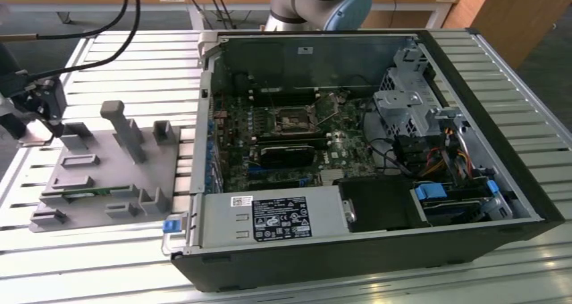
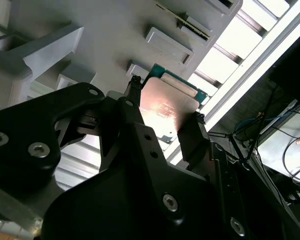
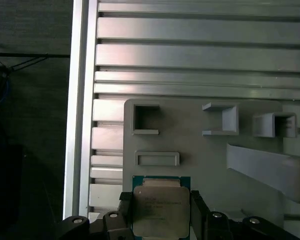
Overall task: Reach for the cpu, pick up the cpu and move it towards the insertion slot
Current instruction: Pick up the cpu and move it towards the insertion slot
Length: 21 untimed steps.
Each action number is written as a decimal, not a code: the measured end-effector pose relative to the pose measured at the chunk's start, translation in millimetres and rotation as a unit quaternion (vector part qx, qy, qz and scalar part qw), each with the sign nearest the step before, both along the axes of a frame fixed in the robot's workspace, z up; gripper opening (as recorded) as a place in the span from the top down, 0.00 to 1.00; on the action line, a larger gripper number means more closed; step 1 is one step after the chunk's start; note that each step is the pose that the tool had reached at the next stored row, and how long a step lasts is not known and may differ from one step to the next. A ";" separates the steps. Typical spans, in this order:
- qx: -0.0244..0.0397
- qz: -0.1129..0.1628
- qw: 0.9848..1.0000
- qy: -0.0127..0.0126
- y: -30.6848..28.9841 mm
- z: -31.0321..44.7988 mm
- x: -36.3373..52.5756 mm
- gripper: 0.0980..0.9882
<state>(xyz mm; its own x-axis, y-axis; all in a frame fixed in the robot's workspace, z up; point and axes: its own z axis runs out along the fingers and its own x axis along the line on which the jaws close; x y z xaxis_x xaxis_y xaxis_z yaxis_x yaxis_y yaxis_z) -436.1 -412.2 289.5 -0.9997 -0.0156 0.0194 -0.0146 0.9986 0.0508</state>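
Note:
The cpu (image 3: 161,207) is a flat square chip with a silvery top and a green rim. It sits between the fingers of my gripper (image 3: 161,215), which is shut on its two opposite edges. The second wrist view shows the same cpu (image 2: 166,107), its metal top catching the light, clamped between the black fingers (image 2: 135,95). In the exterior view my gripper (image 1: 40,120) hangs at the far left, over the far left corner of the grey fixture plate (image 1: 107,177). The insertion slot (image 1: 293,120) lies on the motherboard inside the open computer case, well off to the exterior view's right.
The fixture plate carries several upright grey blocks (image 1: 120,126) and small frames (image 3: 157,159). The open black computer case (image 1: 500,150) takes up the middle and right of the slatted metal table (image 1: 98,264). A long black card (image 1: 286,155) lies below the socket. The arm's base (image 1: 317,3) stands behind the case.

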 end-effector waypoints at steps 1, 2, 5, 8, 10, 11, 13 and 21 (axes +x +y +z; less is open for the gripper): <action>0.000 0.000 1.000 0.000 0.0 2.0 0.0 0.50; 0.000 0.000 1.000 0.000 0.0 4.2 0.0 0.50; 0.000 0.000 1.000 0.000 0.1 10.8 0.0 0.50; 0.000 0.000 1.000 0.000 0.2 17.8 0.0 0.50; 0.000 0.000 1.000 0.000 0.2 22.5 0.0 0.50; 0.000 0.000 1.000 0.000 0.2 24.8 0.0 0.50; 0.000 0.000 1.000 0.000 0.3 29.4 0.0 0.50; 0.000 0.000 1.000 0.000 0.8 49.5 0.0 0.50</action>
